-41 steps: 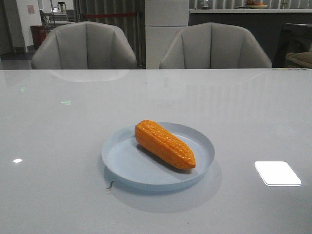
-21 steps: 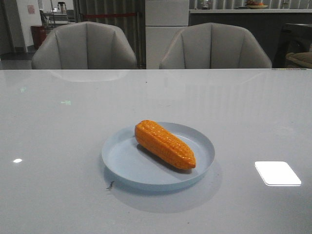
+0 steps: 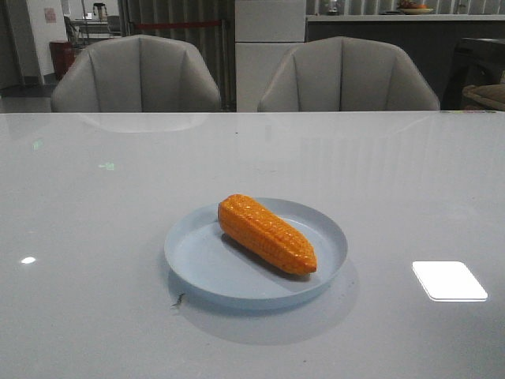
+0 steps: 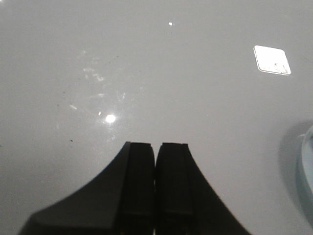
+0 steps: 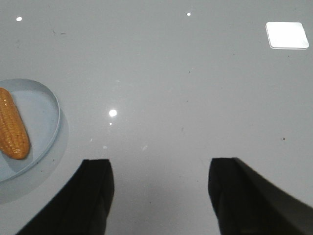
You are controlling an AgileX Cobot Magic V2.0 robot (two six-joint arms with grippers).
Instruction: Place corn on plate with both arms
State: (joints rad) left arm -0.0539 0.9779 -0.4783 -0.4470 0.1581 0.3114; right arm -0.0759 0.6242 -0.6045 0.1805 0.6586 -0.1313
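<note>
The orange corn (image 3: 266,234) lies on the pale blue plate (image 3: 203,264) in the middle of the table, its tapered tip toward the front right. In the right wrist view the corn (image 5: 13,129) and the plate (image 5: 46,108) show at the edge of the picture. My right gripper (image 5: 161,164) is open and empty over bare table, apart from the plate. My left gripper (image 4: 157,146) is shut and empty over bare table; a sliver of the plate's rim (image 4: 307,166) shows at the edge of its view. Neither gripper shows in the front view.
The table (image 3: 95,221) is glossy grey with light reflections (image 3: 448,280). Two grey chairs (image 3: 136,75) (image 3: 347,76) stand behind its far edge.
</note>
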